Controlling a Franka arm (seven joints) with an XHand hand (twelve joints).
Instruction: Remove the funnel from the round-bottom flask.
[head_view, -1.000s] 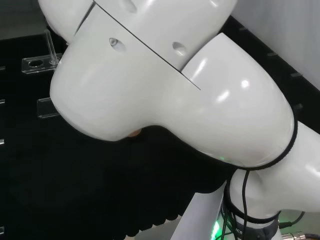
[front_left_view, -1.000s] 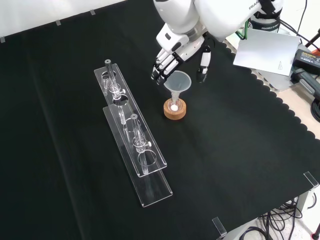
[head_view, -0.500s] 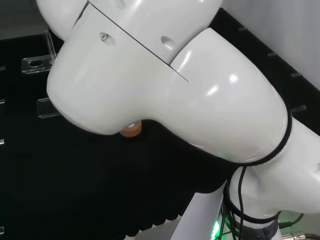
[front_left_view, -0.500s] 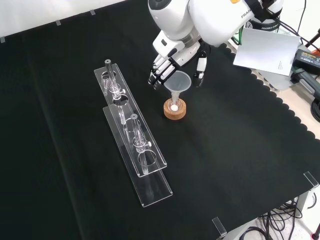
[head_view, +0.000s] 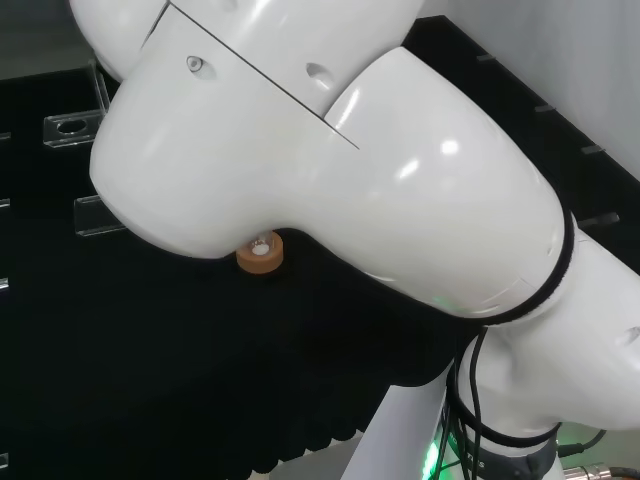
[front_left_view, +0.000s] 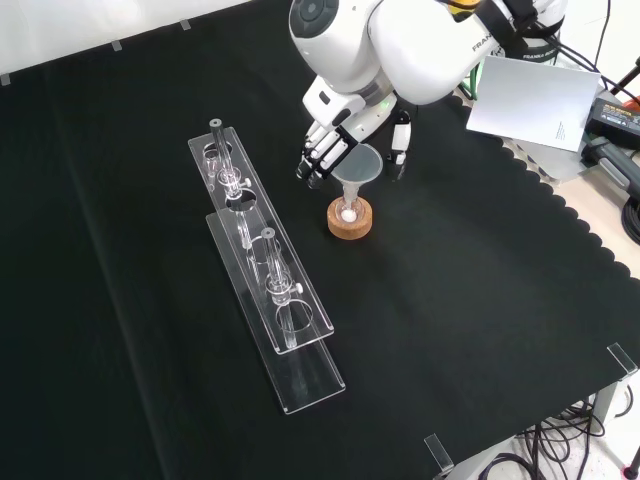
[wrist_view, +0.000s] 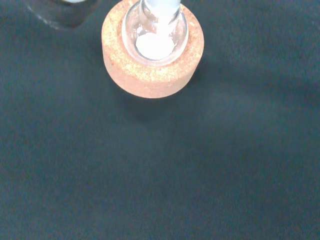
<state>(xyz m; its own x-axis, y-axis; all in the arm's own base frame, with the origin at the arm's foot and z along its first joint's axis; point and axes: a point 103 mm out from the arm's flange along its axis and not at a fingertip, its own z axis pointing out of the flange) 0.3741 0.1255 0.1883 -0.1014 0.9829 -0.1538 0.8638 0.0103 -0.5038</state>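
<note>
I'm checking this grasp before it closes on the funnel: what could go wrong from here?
1. The hand has its fingers spread on both sides of the funnel; a sideways nudge might tip it.
2. The flask merely rests in the cork ring, so if the stem sticks, lifting may drag the flask up too.
3. The acrylic racks stand close at the front view's left; a wide swing might hit them.

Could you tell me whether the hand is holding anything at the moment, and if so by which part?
Nothing is held: the black and white hand is open around the clear funnel's rim.
</note>
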